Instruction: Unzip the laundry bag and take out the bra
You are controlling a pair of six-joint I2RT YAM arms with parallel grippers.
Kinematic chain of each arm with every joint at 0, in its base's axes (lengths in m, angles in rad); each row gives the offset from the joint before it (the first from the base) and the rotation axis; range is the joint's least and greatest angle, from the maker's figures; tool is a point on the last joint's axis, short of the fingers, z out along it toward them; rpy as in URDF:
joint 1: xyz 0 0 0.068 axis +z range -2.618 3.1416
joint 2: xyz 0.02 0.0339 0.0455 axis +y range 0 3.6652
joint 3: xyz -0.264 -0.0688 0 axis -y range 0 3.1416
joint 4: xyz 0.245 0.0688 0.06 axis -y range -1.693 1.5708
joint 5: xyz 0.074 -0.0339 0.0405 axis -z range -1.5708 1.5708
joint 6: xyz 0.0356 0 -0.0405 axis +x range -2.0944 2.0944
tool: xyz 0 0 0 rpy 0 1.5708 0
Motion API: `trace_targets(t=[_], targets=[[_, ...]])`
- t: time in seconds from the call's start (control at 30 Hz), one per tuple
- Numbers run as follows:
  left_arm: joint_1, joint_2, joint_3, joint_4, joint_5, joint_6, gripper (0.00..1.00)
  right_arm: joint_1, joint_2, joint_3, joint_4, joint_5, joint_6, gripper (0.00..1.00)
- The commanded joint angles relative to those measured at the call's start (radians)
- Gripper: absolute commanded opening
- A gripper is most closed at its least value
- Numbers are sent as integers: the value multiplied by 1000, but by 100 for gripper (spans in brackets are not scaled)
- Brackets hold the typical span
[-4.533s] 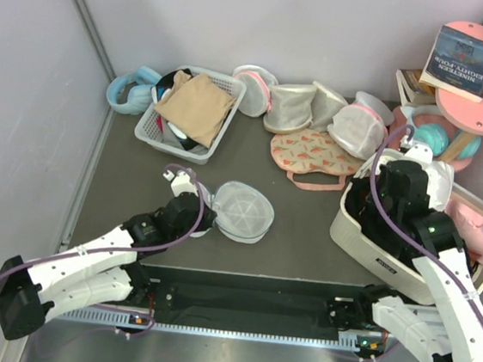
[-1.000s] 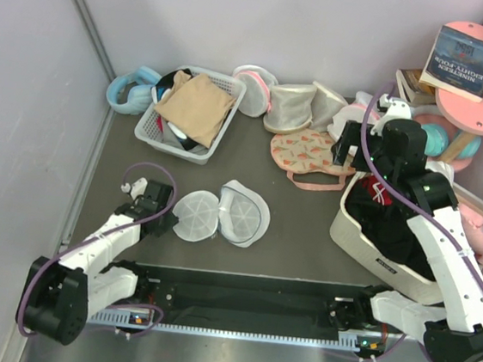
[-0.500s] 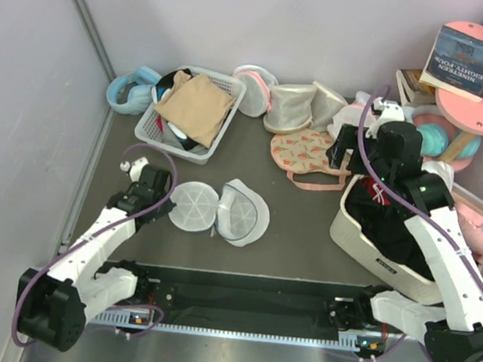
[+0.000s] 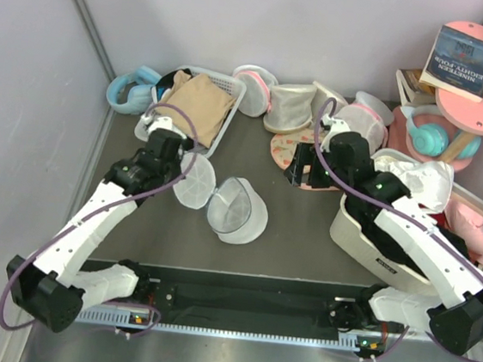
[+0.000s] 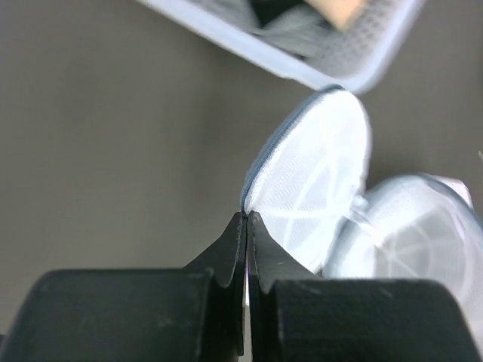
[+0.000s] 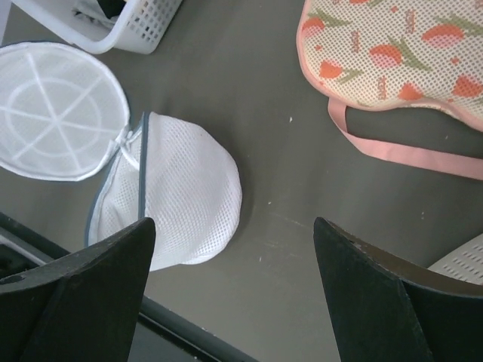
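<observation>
Overhead, close wrists; common laundry bag [image 4: 238,211]

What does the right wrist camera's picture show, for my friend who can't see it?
A round white mesh laundry bag sits unzipped on a dark table, its two halves spread open like a clamshell. The right fingers hang above it, wide apart and holding nothing. A pink-trimmed fruit-print pouch and the corner of a white basket sit along the top.

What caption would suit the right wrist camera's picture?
Jaws wide open, the right gripper looks down on the unzipped mesh laundry bag, its round lid open beside a white basket.
</observation>
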Motion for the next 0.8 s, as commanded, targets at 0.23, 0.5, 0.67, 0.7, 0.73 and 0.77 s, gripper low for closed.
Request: trace_targets(t=[0.23,0.5,0.67,0.7,0.73,0.77], targets=[[-480,265,210,-58,-235,-36,0,0,-64,-28,57,58,76,87],[-635,368,220,-55,-175,-159,0,-11,-99,-41,33,96,96,87],[-682,397,152,59,-69,-220,0,-20,-125,-45,19,125,97,88],[-692,402,145,80,-27,-226,0,-21,-131,-45,13,130,97,88],[-699,408,134,103,-5,-229,0,-23,-134,-45,8,136,97,88],[-705,411,102,175,20,-237,0,-23,-139,-47,5,139,97,88]])
